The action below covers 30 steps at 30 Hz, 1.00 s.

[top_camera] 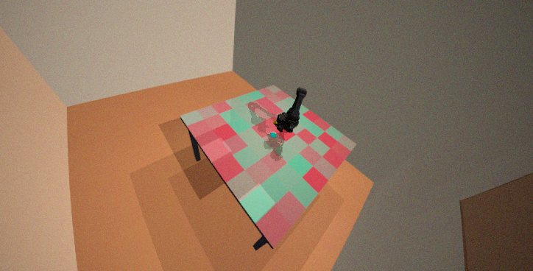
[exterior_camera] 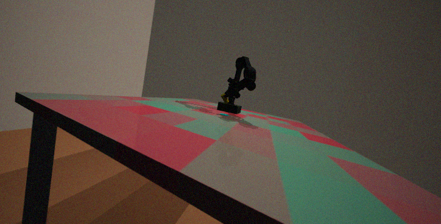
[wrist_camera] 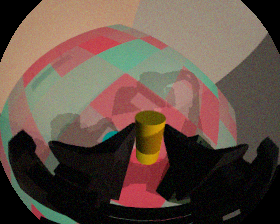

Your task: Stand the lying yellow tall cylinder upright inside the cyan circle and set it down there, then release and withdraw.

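The gripper (wrist_camera: pixel 149 156) has its fingers closed partway, clamped on the yellow cylinder (wrist_camera: pixel 149 137), held above the checkered table (wrist_camera: pixel 134 56); a sliver of the cyan circle (wrist_camera: pixel 110 137) shows beside it

The arm (exterior_camera: pixel 243 77) is matte black throughout, built of rounded, chunky links on a flat rectangular base (exterior_camera: pixel 228 107), ending in two broad dark fingers.

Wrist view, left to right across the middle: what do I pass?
Left pincer finger → sliver of cyan circle → yellow cylinder, clamped in the pincer → right pincer finger. The checkered table lies behind them all.
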Available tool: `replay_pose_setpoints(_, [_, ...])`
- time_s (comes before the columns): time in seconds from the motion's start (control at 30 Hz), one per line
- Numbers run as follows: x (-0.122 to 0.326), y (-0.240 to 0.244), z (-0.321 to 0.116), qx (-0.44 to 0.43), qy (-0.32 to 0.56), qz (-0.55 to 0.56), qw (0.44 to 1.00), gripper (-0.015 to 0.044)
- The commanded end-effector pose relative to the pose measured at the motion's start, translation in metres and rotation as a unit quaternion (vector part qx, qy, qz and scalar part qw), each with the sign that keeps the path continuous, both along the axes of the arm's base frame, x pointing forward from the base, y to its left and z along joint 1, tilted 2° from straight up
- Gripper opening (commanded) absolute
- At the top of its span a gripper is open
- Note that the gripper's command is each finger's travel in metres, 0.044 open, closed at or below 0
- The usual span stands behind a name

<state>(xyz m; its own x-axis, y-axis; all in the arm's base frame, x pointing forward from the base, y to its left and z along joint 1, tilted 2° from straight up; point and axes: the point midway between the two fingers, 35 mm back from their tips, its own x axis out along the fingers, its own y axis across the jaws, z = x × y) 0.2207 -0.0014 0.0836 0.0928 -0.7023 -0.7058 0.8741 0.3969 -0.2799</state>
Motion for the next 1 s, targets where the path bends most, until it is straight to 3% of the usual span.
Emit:
replay_pose_setpoints(0.0, [0.0001,-0.0002,0.0003,-0.012,-0.009,0.003,1.0,0.0105])
replay_pose_setpoints(0.97, [0.0018,0.004,0.0052,-0.083,-0.079,0.034,0.993,0.0105])
